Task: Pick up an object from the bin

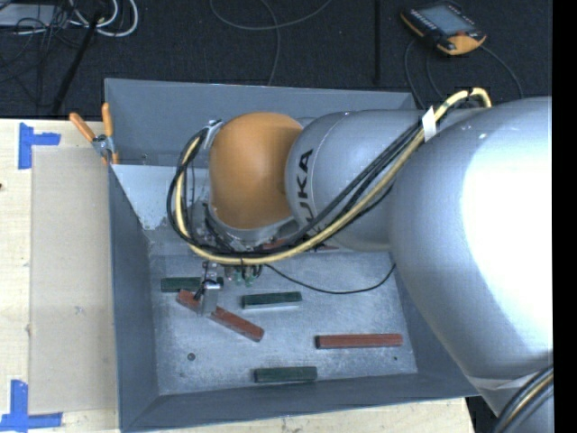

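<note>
Descent onto a chosen piece seemed the step in hand: the gripper (209, 293) hung low over the left half of the bin (132, 332), its tip at or just above a long reddish-brown bar (189, 300) lying flat there. Whether the pincer was open or closed could not be told, nor whether it had hold of anything. A dark green bar (178, 284) lay just beside it toward the left wall, and the reddish-brown bar (238, 325) slanted away toward the front edge. All looked like thin, flat, hard-edged strips, matt and rigid, on a speckled grey metal floor. The next move probably called for closing squarely across the long bar's narrow width, since so flat a piece offers little to grip.
</note>
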Tool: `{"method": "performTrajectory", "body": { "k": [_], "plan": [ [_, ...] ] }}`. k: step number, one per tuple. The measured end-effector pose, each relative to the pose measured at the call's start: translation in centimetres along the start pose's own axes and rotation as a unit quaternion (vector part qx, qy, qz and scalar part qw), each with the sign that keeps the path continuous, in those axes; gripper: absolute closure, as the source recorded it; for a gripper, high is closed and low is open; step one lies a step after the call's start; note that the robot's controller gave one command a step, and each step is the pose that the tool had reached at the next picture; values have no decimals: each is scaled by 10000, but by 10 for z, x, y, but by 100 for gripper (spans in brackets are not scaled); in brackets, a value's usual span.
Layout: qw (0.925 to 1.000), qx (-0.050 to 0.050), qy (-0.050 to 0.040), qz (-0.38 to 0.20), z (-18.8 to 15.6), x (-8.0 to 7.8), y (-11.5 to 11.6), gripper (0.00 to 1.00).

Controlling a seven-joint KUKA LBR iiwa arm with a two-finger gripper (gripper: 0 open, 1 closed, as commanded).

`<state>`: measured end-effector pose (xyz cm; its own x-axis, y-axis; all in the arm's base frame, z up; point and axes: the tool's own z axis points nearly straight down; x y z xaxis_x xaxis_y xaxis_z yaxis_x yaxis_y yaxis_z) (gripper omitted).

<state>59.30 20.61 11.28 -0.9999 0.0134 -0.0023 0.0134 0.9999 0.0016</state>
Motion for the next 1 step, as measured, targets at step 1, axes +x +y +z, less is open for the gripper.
{"method": "performTrajectory", "body": {
  "k": [1],
  "plan": [
    [9983,15,28,577,35,19,-9,0]
  ]
}}
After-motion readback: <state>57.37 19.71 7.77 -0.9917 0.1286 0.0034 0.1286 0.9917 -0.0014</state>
